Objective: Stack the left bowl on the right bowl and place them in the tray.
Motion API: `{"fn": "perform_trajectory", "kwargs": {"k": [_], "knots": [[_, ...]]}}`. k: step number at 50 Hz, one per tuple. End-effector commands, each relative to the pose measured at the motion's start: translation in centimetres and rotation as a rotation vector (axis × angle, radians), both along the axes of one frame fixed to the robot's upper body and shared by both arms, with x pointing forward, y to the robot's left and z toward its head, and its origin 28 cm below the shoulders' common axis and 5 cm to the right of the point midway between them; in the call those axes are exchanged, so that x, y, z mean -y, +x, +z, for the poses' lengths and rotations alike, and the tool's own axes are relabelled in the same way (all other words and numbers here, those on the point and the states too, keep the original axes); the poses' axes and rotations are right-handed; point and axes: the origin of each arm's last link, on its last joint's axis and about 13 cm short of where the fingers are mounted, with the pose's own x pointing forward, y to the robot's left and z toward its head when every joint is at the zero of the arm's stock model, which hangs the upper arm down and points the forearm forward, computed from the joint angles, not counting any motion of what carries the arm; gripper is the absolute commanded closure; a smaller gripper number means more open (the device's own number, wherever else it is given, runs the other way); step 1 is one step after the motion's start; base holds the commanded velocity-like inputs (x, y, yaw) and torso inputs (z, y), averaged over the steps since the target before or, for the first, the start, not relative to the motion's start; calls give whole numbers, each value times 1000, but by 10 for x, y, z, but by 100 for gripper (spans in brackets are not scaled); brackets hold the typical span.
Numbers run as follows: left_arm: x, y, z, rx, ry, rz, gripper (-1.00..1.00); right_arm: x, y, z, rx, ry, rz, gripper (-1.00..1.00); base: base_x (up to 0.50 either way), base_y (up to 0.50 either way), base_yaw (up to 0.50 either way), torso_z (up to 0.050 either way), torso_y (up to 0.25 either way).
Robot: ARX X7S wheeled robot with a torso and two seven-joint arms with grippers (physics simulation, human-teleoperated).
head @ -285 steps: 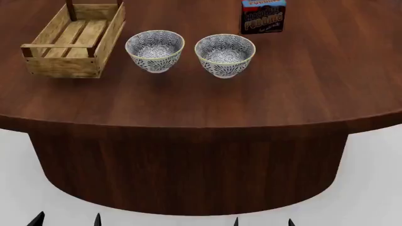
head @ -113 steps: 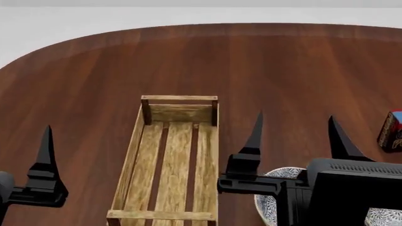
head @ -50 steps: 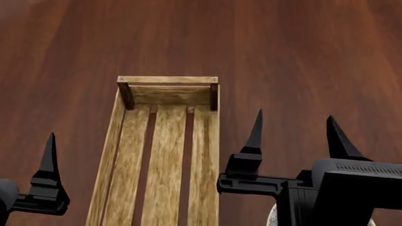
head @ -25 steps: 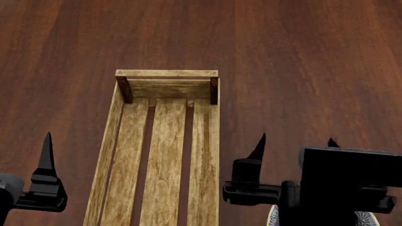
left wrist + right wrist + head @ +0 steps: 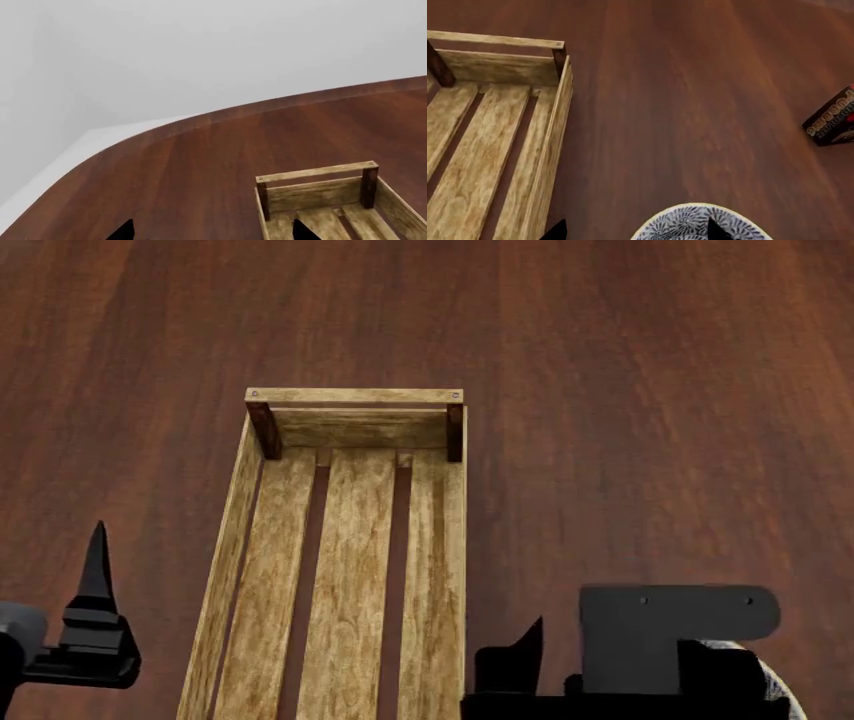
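The right wrist view alone shows the left bowl between the right claw's spread tips. It also shows the pudding box. The left claw, likewise spread, sees the tray on the desk.

Your right gripper has the tray wall just beside it; the bowl rim sits between its fingertips. Open table extends toward the pudding box.

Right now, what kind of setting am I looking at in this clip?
Probably a simulated dining or kitchen tabletop: a rounded dark wood table against a blank pale backdrop, holding a slatted wooden tray, a patterned bowl and a boxed food item.
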Motion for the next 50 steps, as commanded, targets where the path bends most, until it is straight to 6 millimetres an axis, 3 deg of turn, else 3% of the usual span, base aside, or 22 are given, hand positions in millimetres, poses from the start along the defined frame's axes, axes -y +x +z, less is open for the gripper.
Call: {"fn": "perform_trajectory", "kwargs": {"k": [1, 22, 36, 50], "knots": [[-1, -2, 1, -3, -25, -2, -100, -3, -3, -14, -84, -28, 1, -100, 0, 0, 0, 0, 0], [-1, -2, 1, -17, -8, 1, -100, -5, -2, -27, -163, -12, 9, -100, 0, 0, 0, 0, 0], [2, -1, -1, -25, 2, -12, -100, -4, 16, -23, -227, -38, 7, -100, 0, 0, 0, 0, 0], [3, -1, -1, -27, -3, -15, -100, -5, 35, -33, -282, -3, -3, -100, 0, 0, 0, 0, 0]]}}
